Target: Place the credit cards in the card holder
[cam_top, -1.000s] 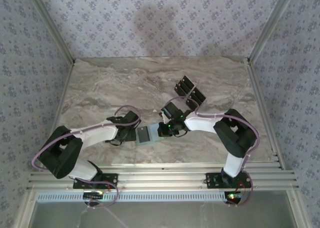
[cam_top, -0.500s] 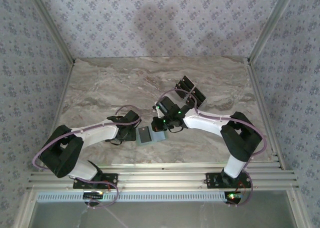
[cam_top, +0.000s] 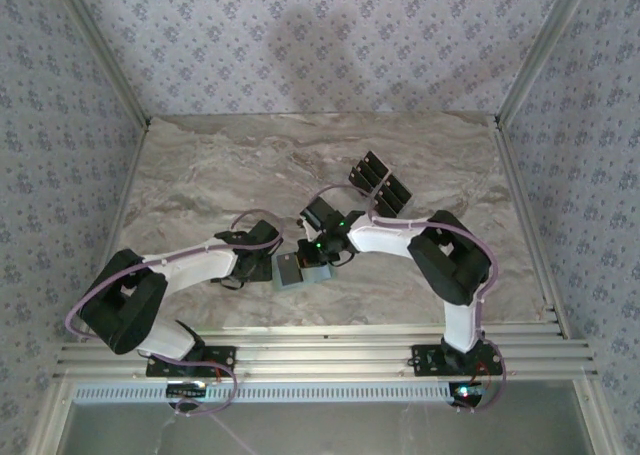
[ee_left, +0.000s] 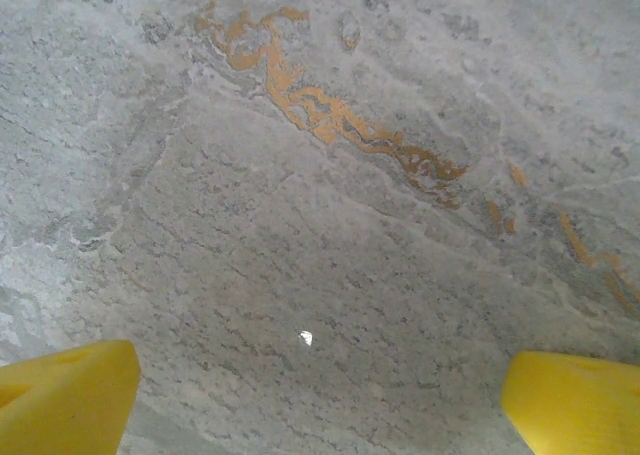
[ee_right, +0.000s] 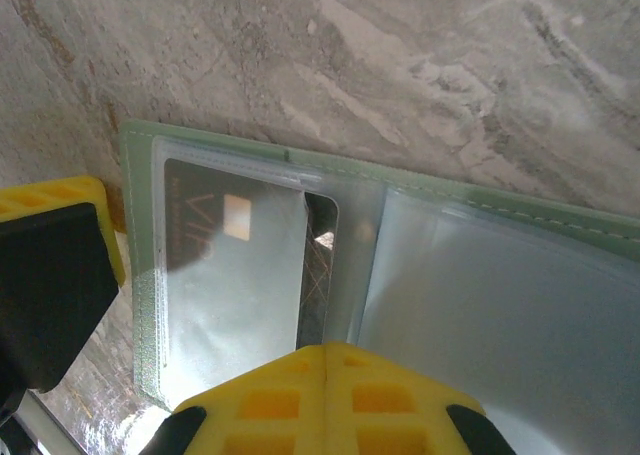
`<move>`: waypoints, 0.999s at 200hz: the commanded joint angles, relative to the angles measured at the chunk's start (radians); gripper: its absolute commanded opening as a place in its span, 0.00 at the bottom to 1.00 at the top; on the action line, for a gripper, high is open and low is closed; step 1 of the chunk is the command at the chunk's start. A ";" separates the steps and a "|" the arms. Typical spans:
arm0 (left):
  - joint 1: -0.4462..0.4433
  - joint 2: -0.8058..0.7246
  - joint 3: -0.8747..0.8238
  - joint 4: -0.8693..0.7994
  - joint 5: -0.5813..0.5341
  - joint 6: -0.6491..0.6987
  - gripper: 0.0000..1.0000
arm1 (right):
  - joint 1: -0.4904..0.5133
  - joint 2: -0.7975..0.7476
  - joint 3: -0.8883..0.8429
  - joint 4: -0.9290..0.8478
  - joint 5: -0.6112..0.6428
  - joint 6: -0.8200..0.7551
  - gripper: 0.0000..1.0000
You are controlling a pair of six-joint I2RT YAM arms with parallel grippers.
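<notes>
The card holder (cam_top: 291, 275) lies open on the marble table, pale green rim (ee_right: 420, 180) with clear pockets. One black credit card (ee_right: 319, 267) sits in its left pocket, a narrow strip of its right edge still outside the plastic. My right gripper (ee_right: 325, 351) is shut, its joined yellow tips resting just at that card's near edge; from above it (cam_top: 316, 245) hangs over the holder. More black credit cards (cam_top: 380, 183) lie fanned further back. My left gripper (ee_left: 320, 400) is open over bare table, beside the holder's left edge (cam_top: 266, 259).
A yellow and black finger (ee_right: 55, 265) of the left gripper stands against the holder's left side. The right arm's elbow (cam_top: 450, 260) is raised at the right. Metal rails (cam_top: 320, 350) run along the near edge.
The right gripper has moved left and slightly back, from the holder's right edge to over its middle, and its elbow swung left. The left arm stayed put.
</notes>
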 commanded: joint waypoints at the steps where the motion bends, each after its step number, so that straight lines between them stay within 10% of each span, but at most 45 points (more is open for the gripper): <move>1: 0.005 0.071 -0.023 0.172 0.044 -0.004 0.99 | 0.008 0.021 0.027 -0.022 -0.014 -0.022 0.00; 200: 0.002 0.120 -0.006 0.191 0.059 -0.002 0.99 | 0.026 0.070 0.109 -0.042 -0.118 -0.039 0.00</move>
